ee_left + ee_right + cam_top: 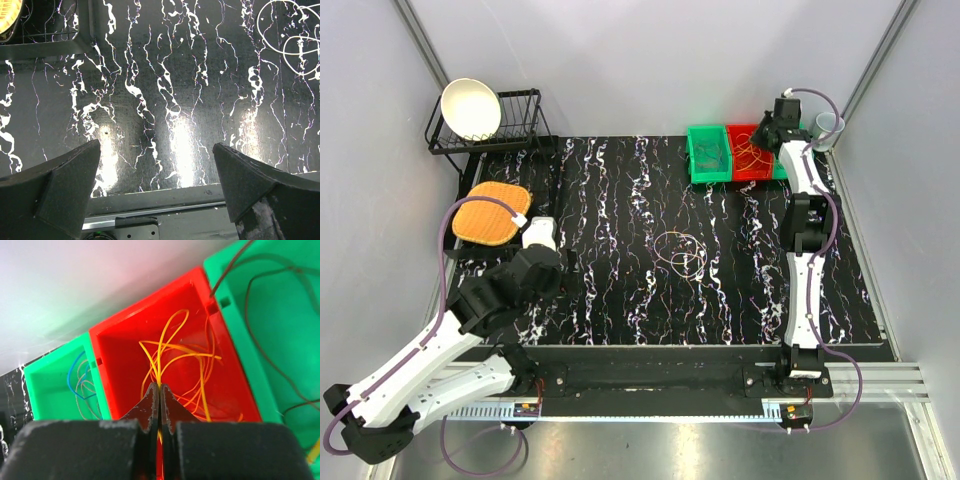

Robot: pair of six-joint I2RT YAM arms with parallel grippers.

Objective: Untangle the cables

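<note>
Right gripper [159,388] is pinched tight on thin yellow cables [172,357] tangled in the glossy red plastic bin [117,370] at the worktop's far right corner. Pale wire loops [682,252] lie flat mid-worktop. Left gripper [156,150] gapes wide over the black, white-veined worktop [620,300] near its left edge.

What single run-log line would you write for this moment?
left gripper: open, above table | right gripper: shut on yellow cable over red bin | cable loops: lying mid-table
</note>
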